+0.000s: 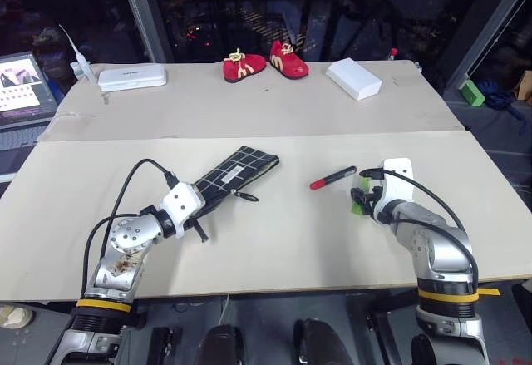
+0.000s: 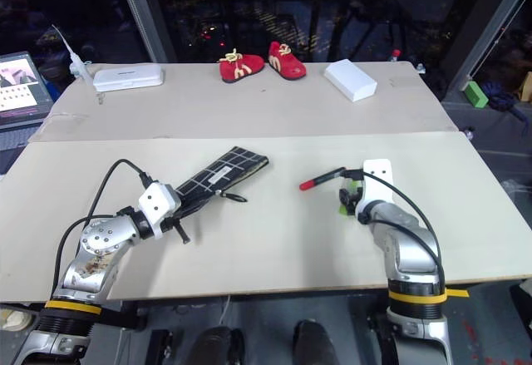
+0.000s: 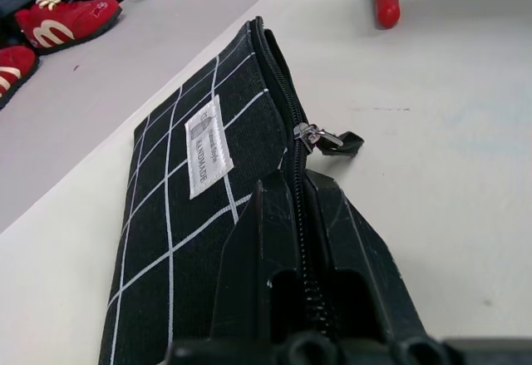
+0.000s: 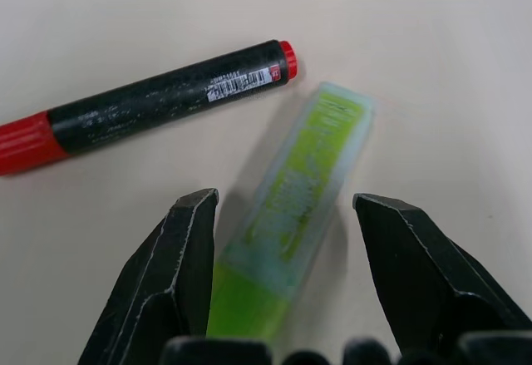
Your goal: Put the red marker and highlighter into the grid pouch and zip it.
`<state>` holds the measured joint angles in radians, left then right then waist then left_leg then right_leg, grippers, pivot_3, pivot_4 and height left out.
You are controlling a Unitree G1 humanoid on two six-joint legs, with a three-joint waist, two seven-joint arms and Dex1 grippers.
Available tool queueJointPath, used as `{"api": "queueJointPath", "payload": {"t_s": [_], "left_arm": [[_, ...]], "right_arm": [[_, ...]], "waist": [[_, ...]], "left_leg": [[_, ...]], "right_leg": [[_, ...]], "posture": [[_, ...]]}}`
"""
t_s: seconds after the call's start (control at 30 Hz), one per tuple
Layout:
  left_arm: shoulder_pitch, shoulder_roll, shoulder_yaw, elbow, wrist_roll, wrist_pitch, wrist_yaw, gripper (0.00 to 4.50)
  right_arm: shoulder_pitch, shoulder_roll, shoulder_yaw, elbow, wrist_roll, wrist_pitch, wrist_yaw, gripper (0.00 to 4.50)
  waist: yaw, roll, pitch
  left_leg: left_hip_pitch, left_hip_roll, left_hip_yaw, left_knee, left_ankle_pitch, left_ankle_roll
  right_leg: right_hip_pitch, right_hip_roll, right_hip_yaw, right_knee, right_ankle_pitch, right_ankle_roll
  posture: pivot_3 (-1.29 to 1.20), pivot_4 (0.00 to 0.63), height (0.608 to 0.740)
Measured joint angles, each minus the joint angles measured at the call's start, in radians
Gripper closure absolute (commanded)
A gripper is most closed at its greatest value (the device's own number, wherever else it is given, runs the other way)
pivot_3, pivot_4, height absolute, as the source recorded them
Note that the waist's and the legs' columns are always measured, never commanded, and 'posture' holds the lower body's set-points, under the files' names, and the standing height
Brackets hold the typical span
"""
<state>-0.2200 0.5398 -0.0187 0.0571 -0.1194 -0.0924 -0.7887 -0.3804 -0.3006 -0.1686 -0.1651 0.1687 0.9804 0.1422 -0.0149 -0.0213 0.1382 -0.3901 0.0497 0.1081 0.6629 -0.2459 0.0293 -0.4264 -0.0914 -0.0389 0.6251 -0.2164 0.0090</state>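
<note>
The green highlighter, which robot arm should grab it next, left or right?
Probably the right. The right gripper is open with its fingers on either side of the highlighter lying on the table. The left gripper is shut on the grid pouch, holding its end, so it is busy.

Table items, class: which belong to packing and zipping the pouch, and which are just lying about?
For the job:
- grid pouch, pinched shut by the left hand
- red marker
- highlighter, between the open right hand's fingers

Lying about:
- red shoes
- white box
- white case
- laptop
</note>
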Motion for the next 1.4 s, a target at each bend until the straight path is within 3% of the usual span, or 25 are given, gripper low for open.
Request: {"api": "queueJointPath", "payload": {"t_s": [0.37, 0.6, 0.87, 1.0, 1.17, 1.27, 1.4], "left_arm": [[-0.001, 0.0, 0.0, 0.0, 0.0, 0.001, 0.005, 4.5], [-0.014, 0.0, 0.0, 0.0, 0.0, 0.003, 0.005, 4.5], [-0.016, 0.005, 0.001, 0.0, -0.001, 0.004, 0.002, 4.5], [-0.016, 0.011, 0.002, 0.0, -0.001, 0.005, 0.0, 4.5], [-0.016, 0.011, 0.002, 0.0, -0.002, 0.005, -0.004, 4.5], [-0.016, 0.012, 0.002, 0.0, -0.002, 0.005, -0.007, 4.5], [-0.011, 0.013, 0.003, -0.004, -0.005, 0.005, -0.01, 4.5]], "right_arm": [[0.018, 0.045, -0.013, 0.017, 0.002, -0.023, -0.047, 1.57], [0.019, 0.041, -0.036, 0.027, -0.001, -0.037, -0.066, 3.43], [0.005, 0.011, -0.06, 0.049, -0.002, -0.038, -0.079, 3.43], [-0.027, -0.046, -0.08, 0.067, 0.019, -0.067, -0.016, 3.43], [-0.08, -0.196, 0.049, 0.061, -0.003, -0.338, 0.219, 3.43], [-0.11, -0.285, 0.246, 0.091, -0.135, -0.564, 0.326, 3.43], [-0.204, -0.319, 0.409, 0.2, -0.3, -0.792, 0.376, 3.43]], "waist": [[0.0, 0.0, 0.0], [0.001, 0.0, 0.0], [0.002, 0.0, 0.0], [-0.002, 0.0, 0.0], [-0.01, 0.0, 0.0], [-0.01, 0.0, 0.0], [-0.008, 0.0, 0.001]], "left_leg": [[0.001, 0.0, -0.001, 0.0, 0.0, 0.0], [0.0, 0.0, -0.001, 0.0, 0.0, 0.0], [0.0, 0.0, -0.002, 0.0, 0.0, 0.0], [-0.001, 0.0, -0.002, -0.001, 0.0, 0.0], [0.0, 0.0, -0.004, -0.002, 0.0, 0.0], [0.0, 0.0, -0.004, -0.002, 0.0, 0.0], [0.0, 0.0, -0.003, -0.002, 0.0, 0.0]], "right_leg": [[0.001, 0.0, 0.0, 0.0, 0.0, 0.0], [0.001, 0.0, 0.0, -0.001, 0.0, 0.0], [0.0, -0.001, 0.0, -0.001, 0.0, 0.0], [-0.001, 0.0, 0.001, -0.001, 0.0, 0.0], [-0.001, 0.001, 0.001, -0.001, 0.0, 0.0], [-0.002, 0.001, 0.001, -0.001, 0.0, 0.0], [-0.001, 0.0, 0.001, -0.002, 0.0, 0.0]], "posture": [[0.0, 0.15, 0.74], [0.0, 0.15, 0.74], [0.0, 0.15, 0.74], [0.0, 0.15, 0.74], [0.0, 0.15, 0.74], [0.0, 0.15, 0.74], [0.0, 0.15, 0.74]]}}
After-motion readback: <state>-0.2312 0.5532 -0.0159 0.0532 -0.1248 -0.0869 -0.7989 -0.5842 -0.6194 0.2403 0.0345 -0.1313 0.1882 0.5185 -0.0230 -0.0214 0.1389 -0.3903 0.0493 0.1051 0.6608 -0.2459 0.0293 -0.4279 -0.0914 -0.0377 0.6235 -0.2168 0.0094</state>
